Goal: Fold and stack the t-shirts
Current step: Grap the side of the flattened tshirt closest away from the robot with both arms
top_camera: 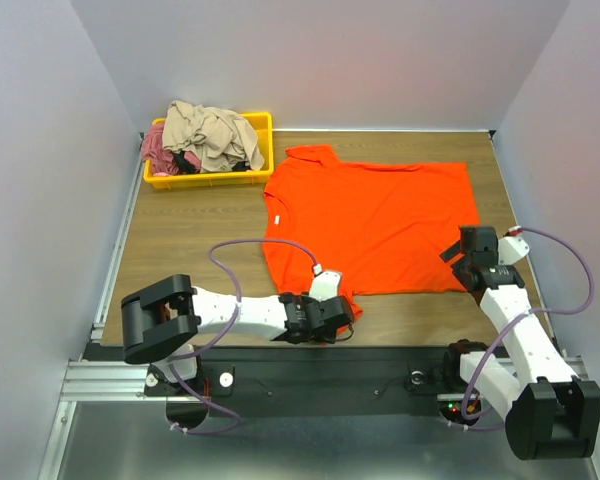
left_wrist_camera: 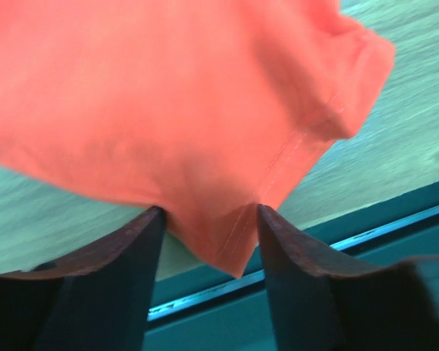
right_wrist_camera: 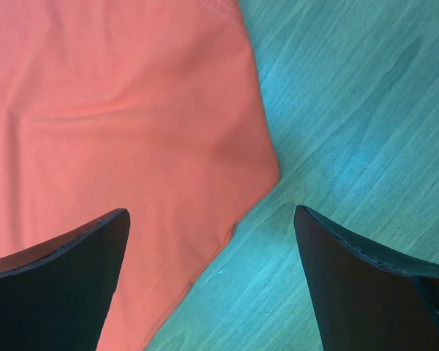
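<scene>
Top view, orange-red t-shirt point(top_camera: 375, 225): spread flat mid-table, collar towards the left, filling most of the wooden table point(top_camera: 190, 240).
Top view, yellow tray point(top_camera: 210, 180): in the far left corner, just off the shirt's collar; a beige-tan shirt point(top_camera: 215, 130) is heaped on top and a dusty-pink one point(top_camera: 158, 150) bunched at its left end.
Top view, left gripper point(top_camera: 342, 318): low at the shirt's near left corner, its own body covering that corner.
Top view, right gripper point(top_camera: 460, 258): at the near right corner.
Left wrist, left gripper point(left_wrist_camera: 208, 212): closing! The dark fingers point(left_wrist_camera: 124, 270) stand apart, the orange-red corner point(left_wrist_camera: 168, 95) drooping between the tips; the table point(left_wrist_camera: 410, 124) and its dark front edge point(left_wrist_camera: 351, 227) lie behind.
Right wrist, right gripper point(right_wrist_camera: 212, 216): spread wide and grasping nothing, straddling the shirt's point(right_wrist_camera: 110, 110) edge, with bare wood point(right_wrist_camera: 351, 110) to the right.
</scene>
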Tool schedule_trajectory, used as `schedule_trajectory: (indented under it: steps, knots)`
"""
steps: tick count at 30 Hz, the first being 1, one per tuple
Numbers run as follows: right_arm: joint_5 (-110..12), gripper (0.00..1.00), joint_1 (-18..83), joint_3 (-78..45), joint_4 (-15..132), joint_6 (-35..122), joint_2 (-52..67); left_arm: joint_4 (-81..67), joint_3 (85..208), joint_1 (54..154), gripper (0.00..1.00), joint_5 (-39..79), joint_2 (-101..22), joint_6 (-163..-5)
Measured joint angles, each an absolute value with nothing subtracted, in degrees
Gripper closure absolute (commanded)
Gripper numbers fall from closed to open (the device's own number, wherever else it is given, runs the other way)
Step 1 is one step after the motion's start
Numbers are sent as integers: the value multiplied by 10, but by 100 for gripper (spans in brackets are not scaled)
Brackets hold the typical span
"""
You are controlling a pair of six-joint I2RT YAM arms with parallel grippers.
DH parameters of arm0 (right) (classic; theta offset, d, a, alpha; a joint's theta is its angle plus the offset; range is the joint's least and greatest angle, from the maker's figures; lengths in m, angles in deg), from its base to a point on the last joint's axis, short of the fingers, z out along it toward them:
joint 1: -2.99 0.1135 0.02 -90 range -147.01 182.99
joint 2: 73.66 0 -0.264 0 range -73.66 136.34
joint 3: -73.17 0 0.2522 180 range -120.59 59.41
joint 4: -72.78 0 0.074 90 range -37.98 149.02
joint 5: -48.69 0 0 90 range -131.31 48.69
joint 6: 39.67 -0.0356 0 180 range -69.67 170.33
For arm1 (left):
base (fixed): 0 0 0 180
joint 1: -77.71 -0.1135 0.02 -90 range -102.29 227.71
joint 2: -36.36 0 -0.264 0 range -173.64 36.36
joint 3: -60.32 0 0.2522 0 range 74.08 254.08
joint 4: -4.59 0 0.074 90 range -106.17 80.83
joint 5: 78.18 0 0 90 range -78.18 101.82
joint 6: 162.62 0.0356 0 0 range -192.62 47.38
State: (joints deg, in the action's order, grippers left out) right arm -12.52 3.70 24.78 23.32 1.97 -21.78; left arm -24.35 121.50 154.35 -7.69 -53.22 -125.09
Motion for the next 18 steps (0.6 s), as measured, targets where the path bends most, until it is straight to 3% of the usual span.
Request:
schedule_trajectory:
  steps: [2, 3, 4, 18]
  knots:
    - [-120, 0, 37, 248, 233, 16, -215, -236, 1223, 1541, 75, -73, -544, -1242]
    - [-116, 0, 37, 248, 233, 12, -214, -235, 1228, 1540, 95, -70, -551, -1239]
    - [-114, 0, 36, 248, 233, 11, -214, -231, 1231, 1537, 100, -71, -556, -1238]
    - [-121, 0, -38, 301, 232, -41, -220, -231, 1187, 1496, 100, -37, -510, -1226]
